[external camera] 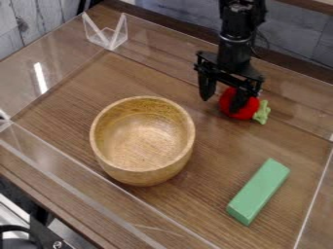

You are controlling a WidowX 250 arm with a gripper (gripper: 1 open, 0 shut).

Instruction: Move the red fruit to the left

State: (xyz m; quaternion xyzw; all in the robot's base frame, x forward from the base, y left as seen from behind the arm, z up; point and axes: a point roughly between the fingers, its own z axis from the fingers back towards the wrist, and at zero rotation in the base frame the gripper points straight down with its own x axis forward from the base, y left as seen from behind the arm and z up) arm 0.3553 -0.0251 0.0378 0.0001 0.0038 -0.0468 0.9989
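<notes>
The red fruit point(240, 103) lies on the wooden table at the right, its green leafy cap pointing right. My gripper point(229, 90) points straight down over it and stands open, one black finger to the left of the fruit and the other at its upper right. The fruit rests on the table under the right finger, and nothing is squeezed.
A wooden bowl point(142, 139) sits left of centre. A green rectangular block point(259, 192) lies near the front right. A clear acrylic wall point(53, 68) rings the table, with a small clear stand point(105, 31) at the back left.
</notes>
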